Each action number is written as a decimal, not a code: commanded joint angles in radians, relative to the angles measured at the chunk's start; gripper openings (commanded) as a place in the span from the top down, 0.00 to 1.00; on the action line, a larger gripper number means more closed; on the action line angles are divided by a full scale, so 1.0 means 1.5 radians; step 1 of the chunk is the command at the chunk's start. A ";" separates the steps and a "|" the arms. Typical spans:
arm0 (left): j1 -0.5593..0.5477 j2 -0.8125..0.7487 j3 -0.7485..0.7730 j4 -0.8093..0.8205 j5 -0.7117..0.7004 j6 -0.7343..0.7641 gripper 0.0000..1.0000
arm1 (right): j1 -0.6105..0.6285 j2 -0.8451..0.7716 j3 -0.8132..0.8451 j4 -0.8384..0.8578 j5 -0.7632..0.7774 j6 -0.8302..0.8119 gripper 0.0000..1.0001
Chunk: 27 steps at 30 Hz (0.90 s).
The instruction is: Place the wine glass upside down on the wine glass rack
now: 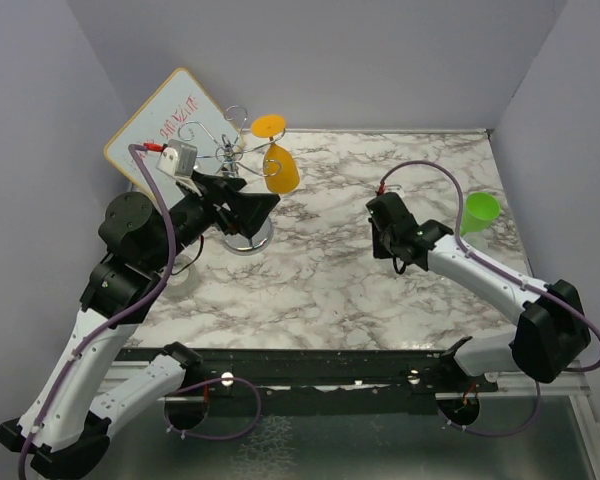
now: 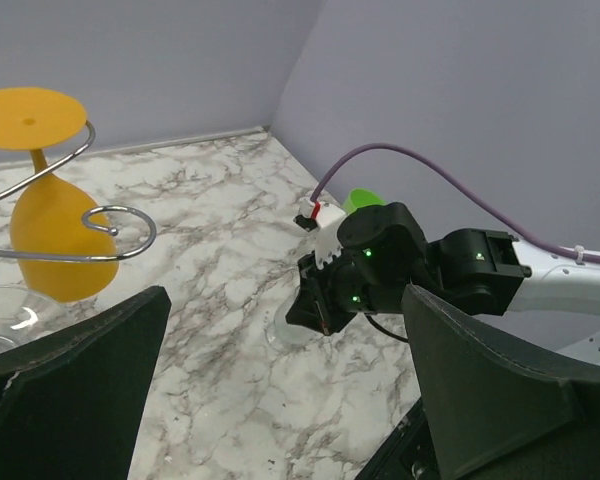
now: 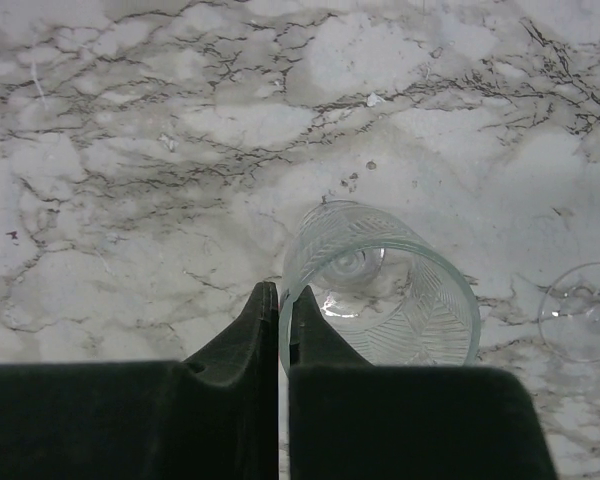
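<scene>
Hanging step isn't done yet, though the orange plastic wine glass (image 1: pixel 277 160) is upside down, foot caught on the curled arms of the shiny chrome wire rack (image 1: pixel 230 150) at the back left of the marble tabletop (image 1: pixel 330 280), and the left fingers (image 2: pixel 80 380) sit spread wide just beside it, holding nothing. The right fingers (image 3: pixel 240 340) are closed to a sliver at the rim of a clear patterned wine glass, can't tell if they're pinching it. Next move, I'd guess, is lifting the clear glass with the right arm for the left fingers to take over.
</scene>
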 commanded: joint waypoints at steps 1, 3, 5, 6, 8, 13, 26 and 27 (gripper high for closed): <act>0.000 0.008 -0.021 0.029 0.040 -0.040 0.01 | -0.002 -0.084 -0.016 0.075 -0.030 -0.009 0.99; 0.000 0.018 -0.025 0.030 0.033 -0.060 0.01 | -0.002 -0.125 -0.034 0.118 -0.045 -0.005 0.99; 0.000 0.028 -0.028 0.036 0.027 -0.081 0.01 | -0.002 -0.164 -0.051 0.168 -0.054 0.012 1.00; 0.000 0.032 -0.029 0.042 0.029 -0.089 0.01 | -0.002 -0.182 -0.058 0.188 -0.059 0.022 1.00; 0.000 0.039 -0.030 0.054 0.038 -0.103 0.01 | -0.001 -0.221 -0.077 0.238 -0.072 0.046 0.99; -0.001 0.056 -0.040 0.091 0.059 -0.144 0.01 | -0.002 -0.321 -0.128 0.381 -0.124 0.124 1.00; -0.131 0.160 -0.035 0.113 -0.068 -0.082 0.20 | -0.003 -0.445 -0.130 0.451 -0.149 0.364 0.99; -0.143 0.169 -0.032 0.116 -0.072 -0.071 0.20 | -0.002 -0.449 -0.130 0.451 -0.151 0.372 0.99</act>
